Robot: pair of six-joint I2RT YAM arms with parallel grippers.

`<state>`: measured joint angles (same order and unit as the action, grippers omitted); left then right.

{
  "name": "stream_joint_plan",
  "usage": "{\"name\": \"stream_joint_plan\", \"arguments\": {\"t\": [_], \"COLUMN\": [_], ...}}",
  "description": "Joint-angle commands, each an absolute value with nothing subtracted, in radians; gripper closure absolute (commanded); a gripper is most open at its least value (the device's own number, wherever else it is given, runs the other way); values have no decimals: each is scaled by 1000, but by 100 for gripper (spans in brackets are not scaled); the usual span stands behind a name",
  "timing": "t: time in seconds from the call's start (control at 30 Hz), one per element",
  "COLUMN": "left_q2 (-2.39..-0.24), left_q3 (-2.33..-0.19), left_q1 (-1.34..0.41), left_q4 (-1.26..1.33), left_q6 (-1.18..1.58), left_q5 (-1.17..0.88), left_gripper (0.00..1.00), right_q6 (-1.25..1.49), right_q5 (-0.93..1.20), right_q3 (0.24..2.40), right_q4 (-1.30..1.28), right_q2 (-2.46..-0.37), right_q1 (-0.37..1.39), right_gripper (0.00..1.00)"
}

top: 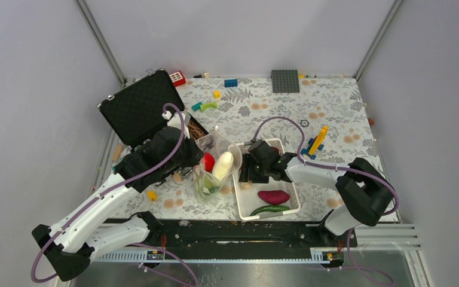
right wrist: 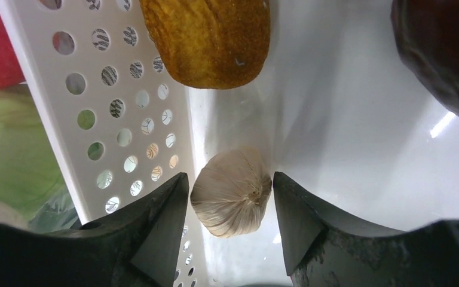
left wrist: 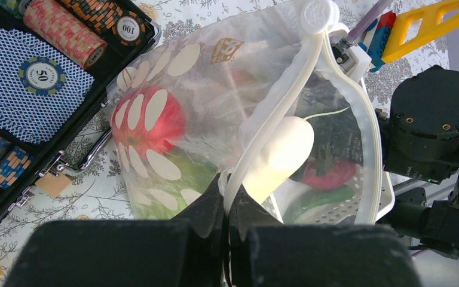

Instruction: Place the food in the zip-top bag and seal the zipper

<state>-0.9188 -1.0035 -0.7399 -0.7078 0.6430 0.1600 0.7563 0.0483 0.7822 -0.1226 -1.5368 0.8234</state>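
The zip-top bag [top: 212,164] stands with its mouth open between the arms, with a red tomato [left wrist: 149,119], green cabbage [left wrist: 185,173] and white radish [left wrist: 281,155] inside. My left gripper [left wrist: 230,191] is shut on the bag's rim at the zipper [left wrist: 287,101]. My right gripper [right wrist: 229,179] is open down in the white basket [right wrist: 113,119], its fingers either side of a pale garlic-like bulb [right wrist: 232,200], with small gaps. A brown oval [right wrist: 206,39] and a dark-red bulb [right wrist: 442,54] lie beyond. A purple sweet potato [top: 274,196] and a green pepper [top: 270,210] rest at the basket's near end.
An open black case [top: 137,107] with rolls of poker chips [left wrist: 60,30] sits left of the bag. A yellow and blue brick build [top: 315,143] stands to the right of the basket. A grey baseplate [top: 285,81] and loose bricks lie along the back.
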Motion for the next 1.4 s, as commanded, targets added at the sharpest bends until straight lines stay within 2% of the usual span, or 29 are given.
{"name": "stream_joint_plan", "arguments": {"t": [0.0, 0.23, 0.4, 0.57, 0.93, 1.07, 1.17, 1.37], "left_q2": [-920, -927, -922, -921, -917, -919, -922, -930], "left_q3": [-999, -1002, -1010, -1012, -1010, -1009, -1010, -1017], "left_q1": [-735, -736, -735, -735, -736, -736, -736, -735], "left_q4": [-650, -650, -650, -650, -650, -646, -646, -646], "left_q6": [628, 627, 626, 627, 626, 627, 628, 627], "left_q5": [153, 150, 155, 154, 151, 148, 141, 128], "left_gripper": [99, 100, 100, 99, 99, 100, 99, 100], "right_q6": [745, 737, 734, 707, 487, 404, 379, 356], "right_q5": [65, 83, 84, 41, -263, -165, 4, 219], "right_q3": [812, 799, 792, 789, 893, 922, 924, 1009], "right_q4": [-171, -187, -177, -197, -337, -219, -76, 61], "right_q2": [-1517, -1494, -1464, -1380, -1021, -933, -911, -1045], "right_q1": [816, 816, 816, 816, 816, 816, 817, 833], "right_gripper": [39, 42, 57, 63, 64, 64, 64, 64]}}
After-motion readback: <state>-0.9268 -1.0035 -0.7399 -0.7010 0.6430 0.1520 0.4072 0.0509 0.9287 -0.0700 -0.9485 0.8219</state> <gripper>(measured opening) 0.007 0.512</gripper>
